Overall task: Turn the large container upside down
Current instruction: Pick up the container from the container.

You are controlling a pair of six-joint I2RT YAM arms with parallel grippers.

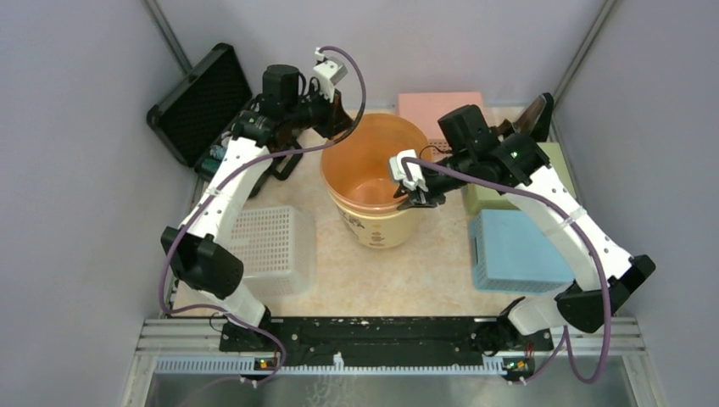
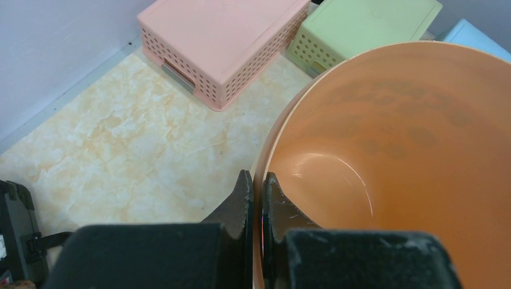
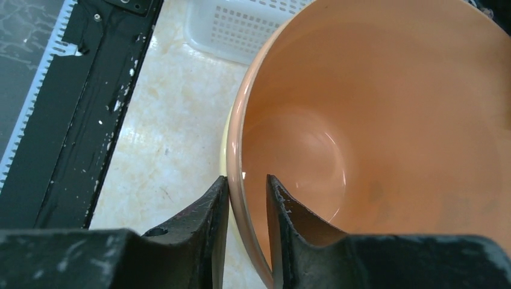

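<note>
The large container (image 1: 373,174), an orange tub with a pale yellow outside, stands upright mid-table with its mouth up. My left gripper (image 1: 343,120) is shut on its far-left rim. In the left wrist view one finger of that gripper (image 2: 257,180) lies inside the container's (image 2: 410,150) wall and one outside. My right gripper (image 1: 413,197) straddles the right rim, jaws narrowly open. In the right wrist view the outer finger of this gripper (image 3: 247,183) touches the container's (image 3: 391,120) rim, and the inner finger (image 3: 283,211) stands a little off the wall.
A white basket (image 1: 273,248) sits left of the tub. On the right are a blue basket (image 1: 513,252) and a green one (image 1: 563,158), with a pink basket (image 1: 441,106) behind. A black case (image 1: 199,102) leans at the far left. Grey walls close in both sides.
</note>
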